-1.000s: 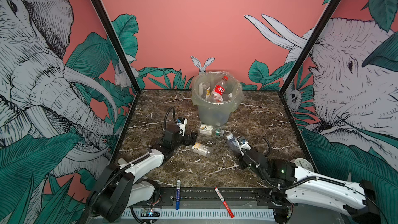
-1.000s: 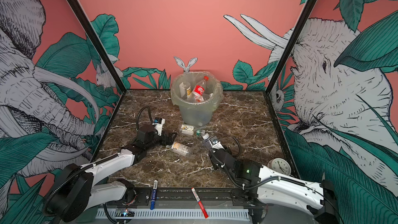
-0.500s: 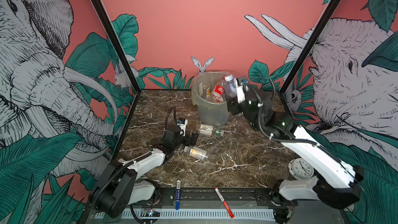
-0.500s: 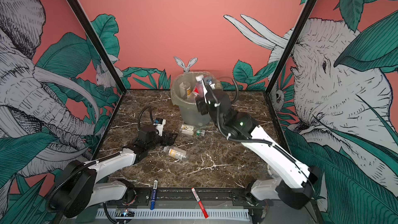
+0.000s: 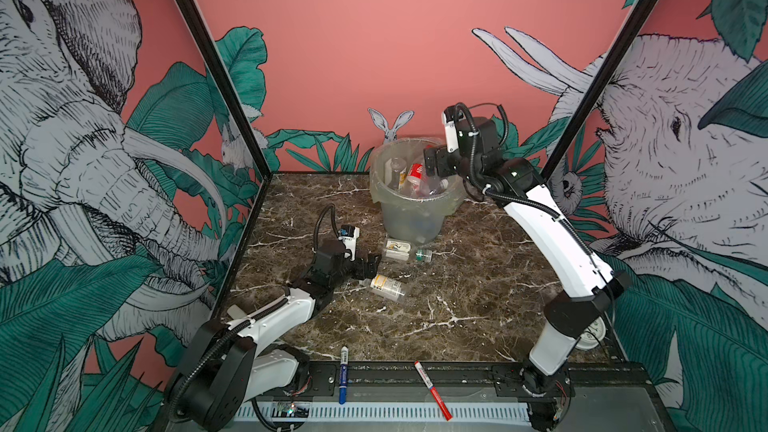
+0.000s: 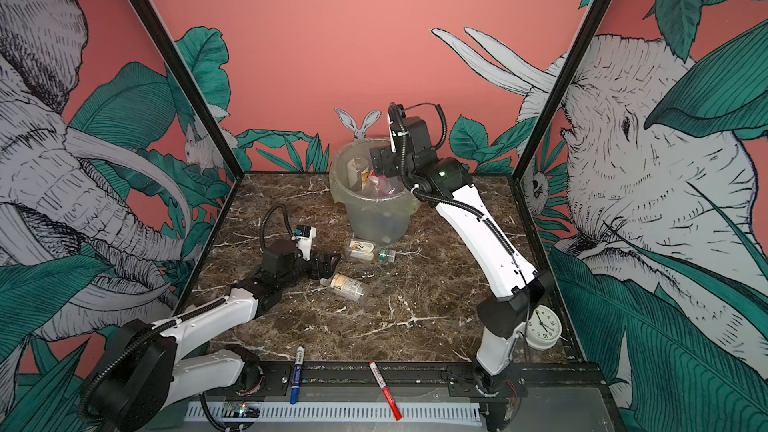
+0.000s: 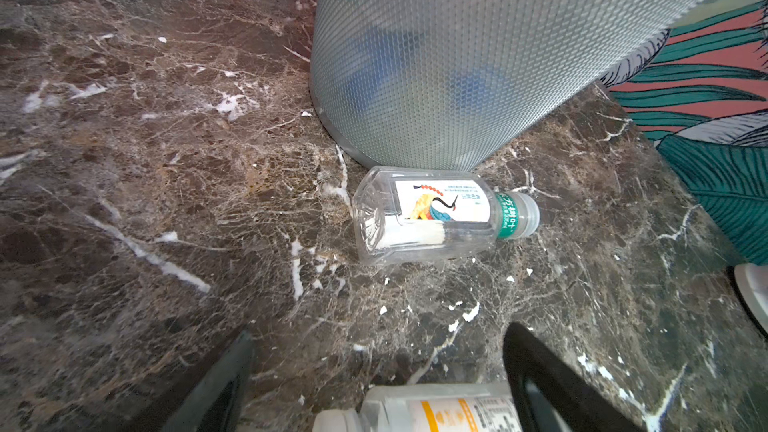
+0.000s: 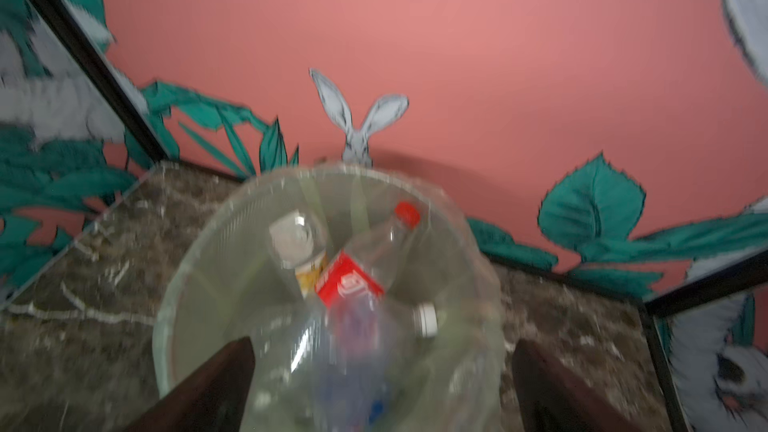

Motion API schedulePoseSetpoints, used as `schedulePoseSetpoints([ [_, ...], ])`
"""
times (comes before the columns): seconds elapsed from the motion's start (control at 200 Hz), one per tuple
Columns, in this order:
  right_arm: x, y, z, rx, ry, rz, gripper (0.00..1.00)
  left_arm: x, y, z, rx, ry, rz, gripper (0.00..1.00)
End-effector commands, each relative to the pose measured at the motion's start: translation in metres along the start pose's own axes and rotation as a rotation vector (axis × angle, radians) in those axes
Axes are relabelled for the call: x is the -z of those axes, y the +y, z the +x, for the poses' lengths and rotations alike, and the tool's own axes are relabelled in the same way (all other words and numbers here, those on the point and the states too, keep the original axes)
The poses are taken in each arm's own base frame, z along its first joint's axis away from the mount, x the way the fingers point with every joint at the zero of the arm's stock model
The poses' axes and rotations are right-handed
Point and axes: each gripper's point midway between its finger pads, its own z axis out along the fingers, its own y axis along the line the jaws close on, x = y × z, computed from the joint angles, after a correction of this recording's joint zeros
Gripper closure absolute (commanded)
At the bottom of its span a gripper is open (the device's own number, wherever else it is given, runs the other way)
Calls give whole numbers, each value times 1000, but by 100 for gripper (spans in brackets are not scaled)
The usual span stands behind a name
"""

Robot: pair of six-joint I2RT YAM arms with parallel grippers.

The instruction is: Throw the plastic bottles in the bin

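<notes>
Right pincer (image 5: pixel 433 166) hangs released over the bin (image 5: pixel 409 218), left pincer (image 5: pixel 370 265) released beside the yellow-labelled bottle (image 5: pixel 386 285).

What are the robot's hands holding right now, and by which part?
Nothing. The right hand is open over the bin; the left hand is open beside a lying bottle, not gripping it.
</notes>
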Motion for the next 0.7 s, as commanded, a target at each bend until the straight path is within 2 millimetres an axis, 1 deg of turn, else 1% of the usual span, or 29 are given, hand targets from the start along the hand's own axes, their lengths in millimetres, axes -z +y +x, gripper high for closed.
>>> schedulePoseSetpoints([
  [0.0, 51, -13, -30, -72, -170, -18, 1, 2, 2, 1, 2, -3, -4, 5],
  [0.18, 70, -26, -8, -79, -167, 6, 1, 3, 1, 0, -4, -9, 2, 5],
  [0.26, 72, -30, 6, -82, -169, 17, 1, 5, -1, -2, -20, -18, 4, 5],
  [0.35, 67, -37, 30, -79, -155, 47, 1, 9, 1, -3, -23, -24, -12, 5],
  [0.42, 57, -45, 57, -95, -114, 73, 1, 14, 3, -6, -24, -27, -30, 4],
  [0.485, 47, -51, 84, -115, -75, 88, 1, 19, 3, -10, -18, -29, -50, 0],
  [0.5, 48, -53, 85, -121, -78, 91, 1, 21, 3, -12, -17, -31, -53, 0],
  [0.515, 42, -53, 100, -120, -53, 96, 1, 22, 2, -13, -19, -32, -56, 0],
  [0.54, 38, -57, 111, -132, -39, 106, 1, 24, 1, -15, -20, -32, -64, 0],
  [0.66, 23, -71, 160, -180, -23, 149, 1, 32, -6, -20, -16, -27, -88, 0],
  [0.695, 19, -74, 173, -191, -22, 162, 1, 34, -8, -18, -7, -19, -96, 0],
])
